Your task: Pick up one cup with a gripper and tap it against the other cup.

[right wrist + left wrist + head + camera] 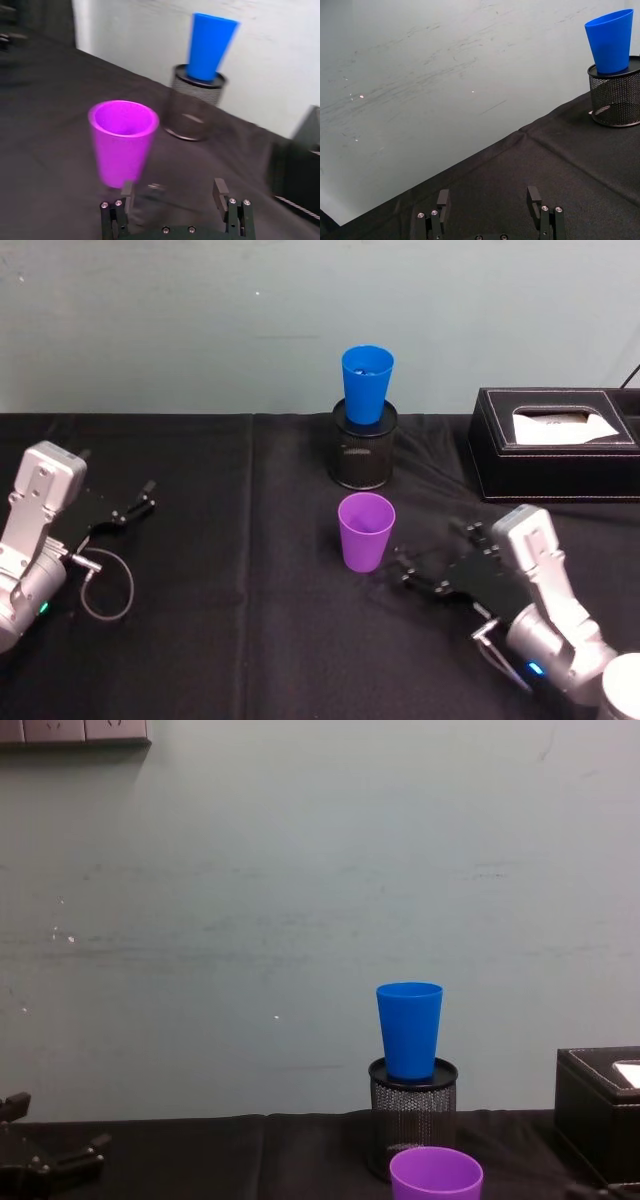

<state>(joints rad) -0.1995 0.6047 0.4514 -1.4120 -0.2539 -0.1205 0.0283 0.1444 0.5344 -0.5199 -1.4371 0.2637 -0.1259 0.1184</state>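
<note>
The black-clothed table [250,640] carries a black tissue box [555,445] at the far right. The left gripper [135,502] rests at the table's left side with its jaws spread and empty. The right gripper [432,550], also released, lies just right of the purple cup [365,530], apart from it. Behind that cup, the mesh holder [364,455] bears the blue cup [367,383] upright on top.

The chest view's lower edge cuts off the purple cup [436,1178] just below its rim. The base of the blue cup [367,383] is visible, resting on top of the mesh holder [364,455].
</note>
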